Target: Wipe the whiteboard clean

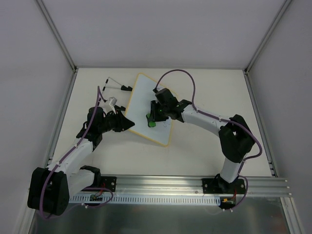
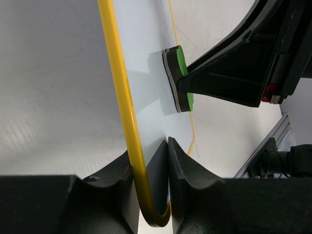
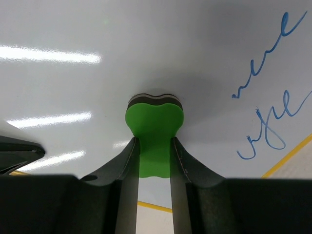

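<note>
The whiteboard (image 1: 146,100) lies tilted on the table, white with a yellow rim. My left gripper (image 1: 130,124) is shut on its left rim; in the left wrist view the gripper (image 2: 158,170) clamps the yellow rim (image 2: 119,92). My right gripper (image 1: 152,117) is shut on the green eraser (image 1: 151,122) and presses it flat on the board. In the right wrist view the gripper (image 3: 154,161) holds the eraser (image 3: 154,129), with blue handwriting (image 3: 270,92) on the board to its right. The eraser (image 2: 179,78) also shows in the left wrist view.
Two black clips with white stems (image 1: 114,87) lie beyond the board's far left edge. A small grey camera (image 1: 111,102) sits on my left wrist. White walls enclose the table; an aluminium rail (image 1: 195,187) runs along the near edge.
</note>
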{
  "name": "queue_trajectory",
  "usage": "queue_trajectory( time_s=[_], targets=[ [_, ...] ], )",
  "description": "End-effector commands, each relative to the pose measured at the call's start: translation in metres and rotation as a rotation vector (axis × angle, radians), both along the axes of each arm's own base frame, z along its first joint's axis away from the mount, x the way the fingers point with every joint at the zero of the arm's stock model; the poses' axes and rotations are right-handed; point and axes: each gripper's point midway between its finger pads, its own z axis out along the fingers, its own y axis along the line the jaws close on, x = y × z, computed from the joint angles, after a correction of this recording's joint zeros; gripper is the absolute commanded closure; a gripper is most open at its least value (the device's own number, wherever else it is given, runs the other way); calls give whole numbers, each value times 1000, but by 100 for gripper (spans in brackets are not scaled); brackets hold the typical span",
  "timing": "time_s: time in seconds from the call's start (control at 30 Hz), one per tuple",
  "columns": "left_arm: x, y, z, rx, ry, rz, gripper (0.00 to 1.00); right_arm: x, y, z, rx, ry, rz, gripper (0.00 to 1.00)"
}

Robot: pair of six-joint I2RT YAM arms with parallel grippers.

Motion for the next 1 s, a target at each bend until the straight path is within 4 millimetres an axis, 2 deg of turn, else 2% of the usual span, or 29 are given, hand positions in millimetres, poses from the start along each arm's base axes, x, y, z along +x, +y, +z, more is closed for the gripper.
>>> queue_trajectory(
  time_s=[0.0,0.03,0.07,0.17,0.27,0.37,0.47,0.57,0.63,0.7,0.73,0.83,0.87,0.97],
  targets=[
    [6,-4,18,53,-162,-74,100,13,15,1,55,16,-7,100],
    [6,-4,17,55,-162,-73,100,21,10,-1,45,13,-28,100],
    [5,-4,17,55,-159,-75,100,34,-2,-8,23,12,-68,100],
    [5,-4,16,56,-160,-74,100,57,-34,-28,-28,36,-157,100],
    [4,-4,18,53,-164,-79,100,73,-64,-44,-69,56,-239,100],
    [2,-6,18,48,-159,-90,100,85,-85,-58,-96,88,-288,100],
    [0,-6,16,48,-155,-97,100,91,-89,-66,-107,110,-289,100],
    [-1,-7,15,47,-153,-109,100,96,-76,-61,-84,115,-248,100],
    [-1,-8,15,46,-152,-118,100,99,-59,-45,-34,109,-198,100],
    [-1,-8,15,47,-151,-122,100,93,-43,-36,-29,104,-134,100],
    [-2,-9,14,48,-151,-126,100,97,-31,-21,-6,77,-109,100],
    [-2,-9,14,48,-150,-134,100,85,0,-8,41,83,-21,100],
    [-2,-10,13,47,-146,-136,100,84,11,2,63,69,3,100],
    [-1,-9,13,50,-142,-134,100,78,31,13,102,66,52,100]
  ],
)
